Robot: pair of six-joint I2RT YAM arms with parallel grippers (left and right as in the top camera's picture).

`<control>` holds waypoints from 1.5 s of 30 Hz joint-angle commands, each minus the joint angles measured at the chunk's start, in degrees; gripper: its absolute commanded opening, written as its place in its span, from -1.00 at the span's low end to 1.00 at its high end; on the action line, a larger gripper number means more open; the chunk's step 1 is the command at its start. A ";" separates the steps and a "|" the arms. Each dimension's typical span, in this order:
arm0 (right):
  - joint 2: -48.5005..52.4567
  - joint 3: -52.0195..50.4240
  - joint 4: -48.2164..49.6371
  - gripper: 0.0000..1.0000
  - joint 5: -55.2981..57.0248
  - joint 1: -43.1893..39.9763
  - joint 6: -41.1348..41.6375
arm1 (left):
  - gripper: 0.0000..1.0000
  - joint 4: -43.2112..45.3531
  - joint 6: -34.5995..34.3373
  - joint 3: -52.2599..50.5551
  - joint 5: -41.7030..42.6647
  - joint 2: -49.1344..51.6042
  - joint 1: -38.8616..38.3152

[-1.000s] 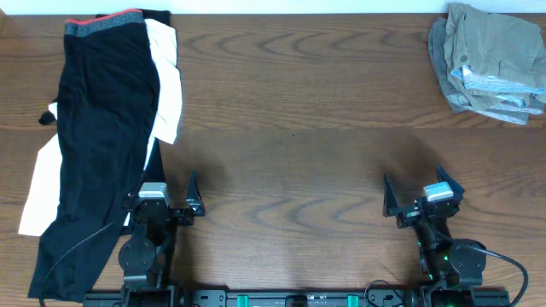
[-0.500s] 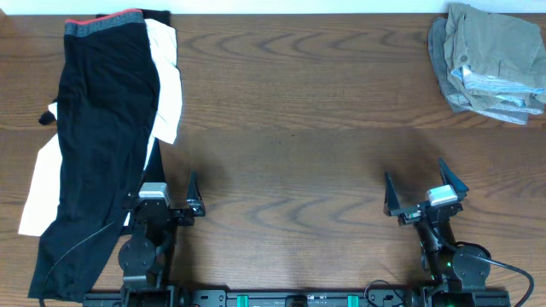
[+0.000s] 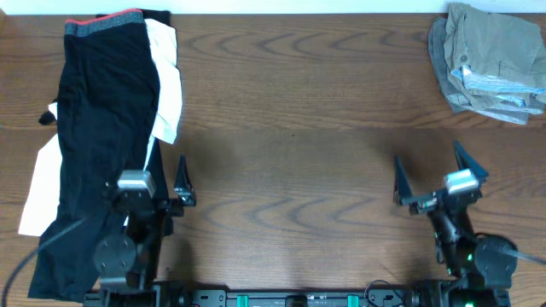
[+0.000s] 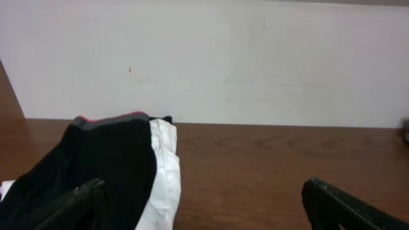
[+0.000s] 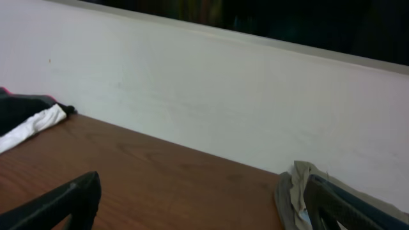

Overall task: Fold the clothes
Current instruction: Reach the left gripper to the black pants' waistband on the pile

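Up the left side of the overhead frame, the long black stretch pants (image 3: 94,128) lie lengthwise on the dark woodgrain table (image 3: 290,111), grey red-edged waistband at the top edge, partly covering a crumpled white garment (image 3: 168,85); a khaki-beige folded pile (image 3: 490,60) sits upper right. Bare wood spans the middle; left gripper (image 3: 145,170), lower left, and right gripper (image 3: 429,158), lower right, stand jaws wide, holding nothing.

I find the table (image 3: 290,128) bare wood across its middle and open to pass — bounded on my left by the black pants (image 3: 98,128) lying over the white garment (image 3: 169,94), at the far right corner by the khaki pile (image 3: 486,60), beyond by the wall (image 4: 255,64).
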 commanded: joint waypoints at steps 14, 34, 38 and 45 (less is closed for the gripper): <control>45.11 40.52 -20.02 0.99 -10.12 -0.15 0.26 | 0.96 -26.47 0.74 40.57 0.61 41.07 0.24; 67.30 63.91 -44.50 0.99 -12.57 -0.02 0.28 | 0.96 -64.22 0.76 74.95 13.38 75.38 0.24; 67.30 63.91 -45.29 0.99 -12.85 0.00 0.24 | 0.96 -64.54 0.76 74.95 13.35 76.04 0.22; 67.43 63.91 -43.28 0.96 -9.90 0.20 1.33 | 0.96 -62.38 -0.50 75.23 9.81 76.06 0.26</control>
